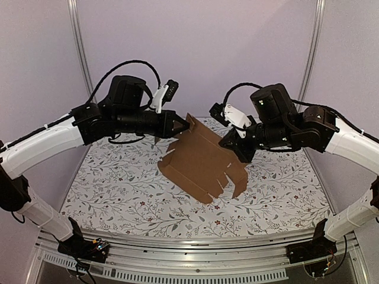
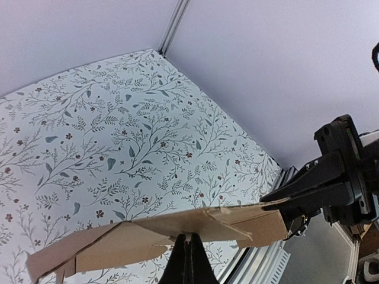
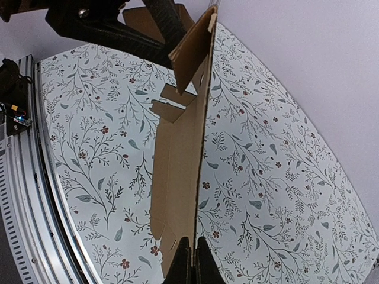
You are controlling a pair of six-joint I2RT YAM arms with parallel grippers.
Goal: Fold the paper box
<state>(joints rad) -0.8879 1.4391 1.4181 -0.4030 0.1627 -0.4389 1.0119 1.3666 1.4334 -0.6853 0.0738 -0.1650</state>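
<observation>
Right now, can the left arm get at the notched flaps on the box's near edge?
Probably not while it holds on: the left gripper is shut on the paper box at its far corner, the right gripper further along the same far edge. Nothing blocks the notched flaps; it must release first.

the light is soft, even and fairly bright in all three views, with a faint lilac cast off the walls. in the top view the paper box throws only a pale, soft-edged shadow on the floral table cover beneath it. the white arm shells show no hard glare. the frame posts tilt outward toward the upper corners. in the wrist views the left gripper and right gripper are dark, slightly soft shapes at bottom centre, and the rail bows along the left edge of the right wrist view.
</observation>
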